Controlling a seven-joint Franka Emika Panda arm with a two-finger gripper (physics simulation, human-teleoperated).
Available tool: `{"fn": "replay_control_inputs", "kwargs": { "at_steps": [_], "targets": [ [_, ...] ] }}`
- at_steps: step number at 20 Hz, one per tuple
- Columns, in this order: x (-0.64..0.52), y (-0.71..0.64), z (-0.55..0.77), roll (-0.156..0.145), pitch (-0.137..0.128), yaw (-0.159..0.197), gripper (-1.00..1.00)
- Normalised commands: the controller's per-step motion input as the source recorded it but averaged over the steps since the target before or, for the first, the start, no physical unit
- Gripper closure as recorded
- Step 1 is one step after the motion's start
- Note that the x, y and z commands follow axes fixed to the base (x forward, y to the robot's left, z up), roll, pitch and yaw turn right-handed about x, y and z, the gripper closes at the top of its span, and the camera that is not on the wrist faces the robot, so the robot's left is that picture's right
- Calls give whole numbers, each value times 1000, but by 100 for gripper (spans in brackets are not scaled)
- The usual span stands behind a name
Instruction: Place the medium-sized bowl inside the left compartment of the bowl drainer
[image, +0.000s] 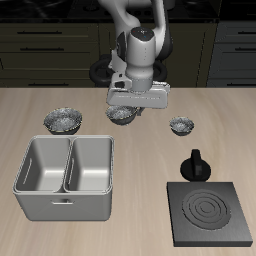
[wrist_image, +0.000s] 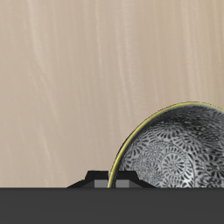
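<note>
End effector (image: 127, 106) is sitting at the bowl (image: 124, 115), rim gripped, with carrying to the drainer (image: 64, 178) remaining.

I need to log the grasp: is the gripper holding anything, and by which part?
Yes, a bowl, by its rim. The gripper is at the middle bowl's rim, and its fingers are closed on it.

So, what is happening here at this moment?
The robot arm's gripper is low over the medium-sized bowl at the back of the table, between two other silver bowls. Its fingers have closed on the rim. The wrist view shows the bowl's patterned inside close by. The bowl drainer stands nearer the front edge, and both compartments are empty.
</note>
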Motion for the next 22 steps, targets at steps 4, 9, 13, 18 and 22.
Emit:
{"fn": "replay_control_inputs", "kwargs": {
  "at_steps": [4,9,13,18,22],
  "targets": [
    [-14,119,543,8,-72,7,100],
    [-15,201,538,18,-40,2,100],
    [-60,221,529,20,-48,31,100],
    [-2,203,559,20,-76,31,100],
    [250,258,364,30,-16,-10,100]
  ]
}}
